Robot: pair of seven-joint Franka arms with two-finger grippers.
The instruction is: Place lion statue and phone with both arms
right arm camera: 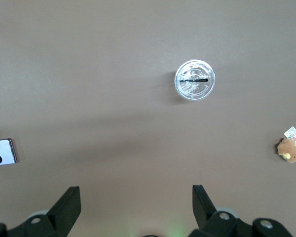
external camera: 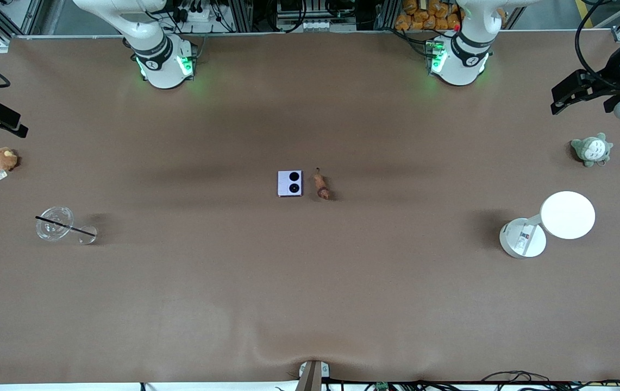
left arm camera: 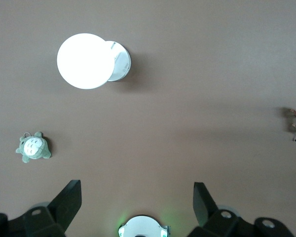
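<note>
Phone (external camera: pixel 290 183) and lion statue (external camera: pixel 321 186) lie side by side at centre of worktop (external camera: pixel 310 304), just apart, neither gripped.

Left end effector (left arm camera: pixel 137 200) high over left arm's end of worktop, fingers spread, empty; grey-green plush (external camera: pixel 591 150) and white desk lamp (external camera: pixel 549 222) below it.

Right end effector (right arm camera: pixel 136 200) high over right arm's end, fingers spread, empty; clear cup with straw (external camera: pixel 55 223) and brown plush (external camera: pixel 4 159) below.

Step judged: either placing done and arms retired, or pickup not begun. If pickup: each arm travels to centre, descends, closes on own item.
</note>
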